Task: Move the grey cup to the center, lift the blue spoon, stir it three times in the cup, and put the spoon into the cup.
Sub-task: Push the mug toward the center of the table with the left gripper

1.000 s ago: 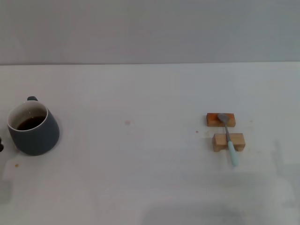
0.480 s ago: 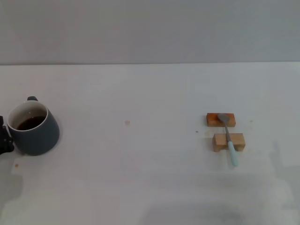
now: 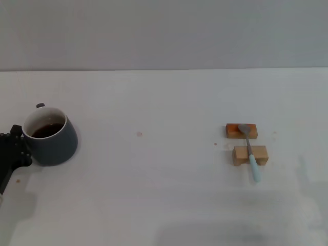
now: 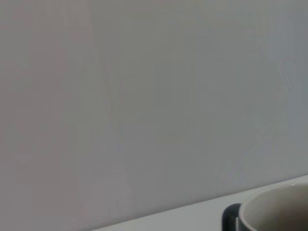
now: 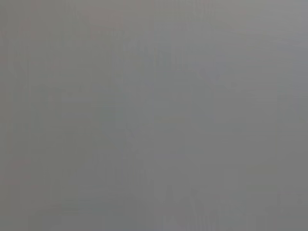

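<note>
The grey cup [image 3: 51,138] stands at the table's left side, holding dark brown liquid, with its handle toward the back. My left gripper [image 3: 14,149] is a black shape at the left edge, right against the cup's left wall. The left wrist view shows mostly the grey wall, with the table's edge and the cup's white rim [image 4: 281,209] and its handle [image 4: 231,219] at the lower right. The blue spoon [image 3: 249,149] lies at the right across two small wooden blocks, its metal bowl on the far block and its pale handle pointing toward me. My right gripper is out of view.
An orange-brown block [image 3: 234,131] and a tan block [image 3: 242,155] carry the spoon. A small mark [image 3: 139,134] sits near the middle of the white table [image 3: 164,102]. A grey wall rises behind the table's far edge.
My left gripper has come in from the left edge to the cup's side. The cup has slid to the right toward the table's middle. The spoon and blocks have not moved.
</note>
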`<state>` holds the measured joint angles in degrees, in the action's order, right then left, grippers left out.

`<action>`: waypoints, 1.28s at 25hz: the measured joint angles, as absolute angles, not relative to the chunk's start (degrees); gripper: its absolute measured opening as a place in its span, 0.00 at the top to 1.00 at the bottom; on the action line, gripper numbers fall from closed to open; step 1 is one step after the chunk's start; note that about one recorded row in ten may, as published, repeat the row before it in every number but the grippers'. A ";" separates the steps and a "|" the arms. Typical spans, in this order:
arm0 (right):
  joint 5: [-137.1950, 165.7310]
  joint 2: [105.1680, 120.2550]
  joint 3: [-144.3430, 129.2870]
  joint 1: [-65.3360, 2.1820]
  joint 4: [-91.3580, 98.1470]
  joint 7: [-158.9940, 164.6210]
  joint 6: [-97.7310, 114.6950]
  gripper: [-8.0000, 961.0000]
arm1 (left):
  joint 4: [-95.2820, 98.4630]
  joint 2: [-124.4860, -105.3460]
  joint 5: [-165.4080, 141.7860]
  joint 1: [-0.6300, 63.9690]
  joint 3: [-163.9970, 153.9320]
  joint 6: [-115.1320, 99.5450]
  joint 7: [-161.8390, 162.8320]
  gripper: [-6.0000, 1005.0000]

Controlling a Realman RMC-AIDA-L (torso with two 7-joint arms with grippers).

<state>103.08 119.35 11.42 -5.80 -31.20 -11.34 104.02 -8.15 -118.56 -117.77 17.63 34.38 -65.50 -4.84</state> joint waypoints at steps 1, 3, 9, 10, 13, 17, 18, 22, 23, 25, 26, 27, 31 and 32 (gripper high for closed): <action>103.09 119.35 11.42 -5.79 -31.19 -11.34 104.07 0.25 | -8.43 -118.56 -117.75 17.61 34.03 -65.54 -4.84 1.00; 103.10 119.35 11.42 -5.80 -31.19 -11.34 104.20 0.25 | -9.15 -118.56 -117.77 17.53 33.06 -65.62 -4.84 1.00; 103.10 119.35 11.21 -5.79 -31.22 -11.34 104.83 0.25 | -11.08 -118.56 -117.80 17.22 30.04 -66.73 -5.01 1.00; 103.10 119.35 11.17 -5.76 -31.24 -11.34 104.85 0.25 | -11.05 -118.57 -117.78 17.22 30.06 -66.78 -5.38 1.00; 103.10 119.35 11.13 -5.67 -31.28 -11.34 104.93 0.25 | -10.80 -118.54 -117.58 17.31 30.31 -66.79 -6.02 1.00; 103.10 119.35 11.01 -5.62 -31.29 -11.34 105.33 0.25 | -10.14 -118.37 -117.34 18.23 30.79 -66.17 -6.20 1.00; 103.10 119.35 10.90 -5.62 -31.30 -11.34 105.42 0.25 | -9.90 -118.37 -117.34 18.63 30.80 -65.79 -6.21 1.00; 103.10 119.35 10.59 -5.55 -31.46 -11.34 105.79 0.25 | -9.57 -118.52 -117.32 19.96 30.80 -64.17 -6.23 1.00; 103.10 119.35 10.59 -5.52 -31.46 -11.34 105.91 0.25 | -9.67 -118.54 -117.34 20.16 30.80 -63.72 -6.23 1.00; 103.10 119.35 10.59 -5.43 -31.46 -11.34 106.17 0.25 | -10.17 -118.57 -117.54 20.32 30.58 -63.14 -6.24 1.00; 103.10 119.35 10.59 -5.40 -31.47 -11.34 106.26 0.25 | -10.17 -118.57 -117.54 20.32 30.58 -63.14 -6.24 1.00; 103.10 119.35 10.60 -5.38 -31.46 -11.34 106.32 0.25 | -10.34 -118.59 -117.63 20.32 30.44 -63.14 -6.24 1.00; 103.10 119.35 10.62 -5.36 -31.46 -11.34 106.36 0.25 | -11.52 -118.65 -117.72 20.25 29.82 -63.30 -6.24 1.00; 103.09 119.35 10.62 -5.36 -31.46 -11.34 106.36 0.25 | -11.84 -118.65 -117.74 20.19 29.52 -63.34 -6.24 1.00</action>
<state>103.10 119.35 10.62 -5.36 -31.46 -11.34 106.36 -11.84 -118.65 -117.74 20.19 29.52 -63.34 -6.24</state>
